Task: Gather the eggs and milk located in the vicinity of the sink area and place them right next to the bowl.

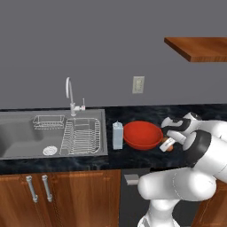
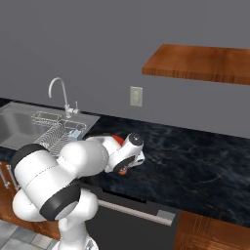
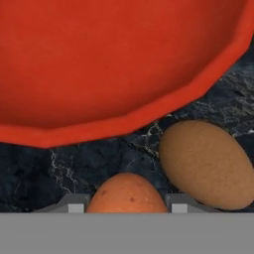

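The step in hand looks like setting down a second egg (image 3: 128, 193) beside the bowl (image 1: 142, 135). The jaws grip this egg, one fingertip on each side, low over the dark worktop (image 2: 195, 161). In the hand view the bowl fills 12 o'clock, and the other egg (image 3: 206, 163) lies at 2 o'clock from the held one, its long axis running from 10 to 4 o'clock. The milk (image 1: 117, 135) stands upright at the bowl's 9 o'clock in the left base view (touching or not, I cannot tell). Next I would lower, then open without nudging the lying egg.
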